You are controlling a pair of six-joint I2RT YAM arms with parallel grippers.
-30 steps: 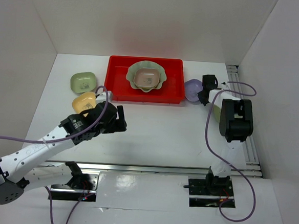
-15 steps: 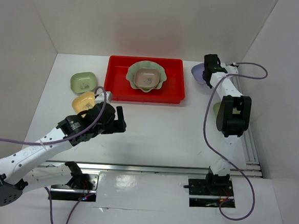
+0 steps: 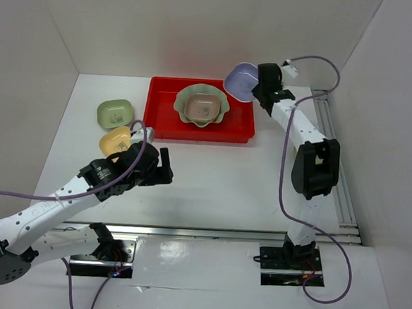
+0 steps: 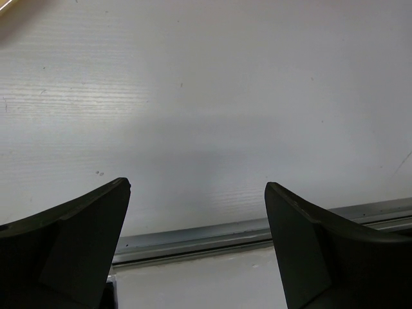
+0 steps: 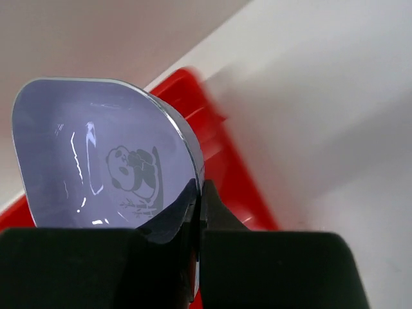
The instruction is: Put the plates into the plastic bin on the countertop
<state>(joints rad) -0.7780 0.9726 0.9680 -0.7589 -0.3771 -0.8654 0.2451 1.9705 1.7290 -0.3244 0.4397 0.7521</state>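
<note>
The red plastic bin (image 3: 163, 112) sits at the back of the white countertop (image 3: 218, 184). Inside it lies the large pale green scalloped plate (image 3: 183, 103) with a brownish pink dish (image 3: 201, 107) in it. My right gripper (image 3: 261, 88) is shut on the rim of the lavender dish (image 3: 241, 80) and holds it in the air above the bin's right end; in the right wrist view the dish (image 5: 96, 154) shows a panda print over the bin (image 5: 225, 174). A green dish (image 3: 115, 113) and a yellow dish (image 3: 113, 141) lie left of the bin. My left gripper (image 3: 164, 167) is open and empty.
An aluminium rail (image 3: 333, 163) runs along the right side of the countertop and another (image 3: 207, 232) along the near edge, also seen in the left wrist view (image 4: 212, 235). White walls enclose the back and sides.
My right gripper lifted the lavender dish from the countertop right of the bin and carried it up and left over the bin's right end. The left arm barely moved.
</note>
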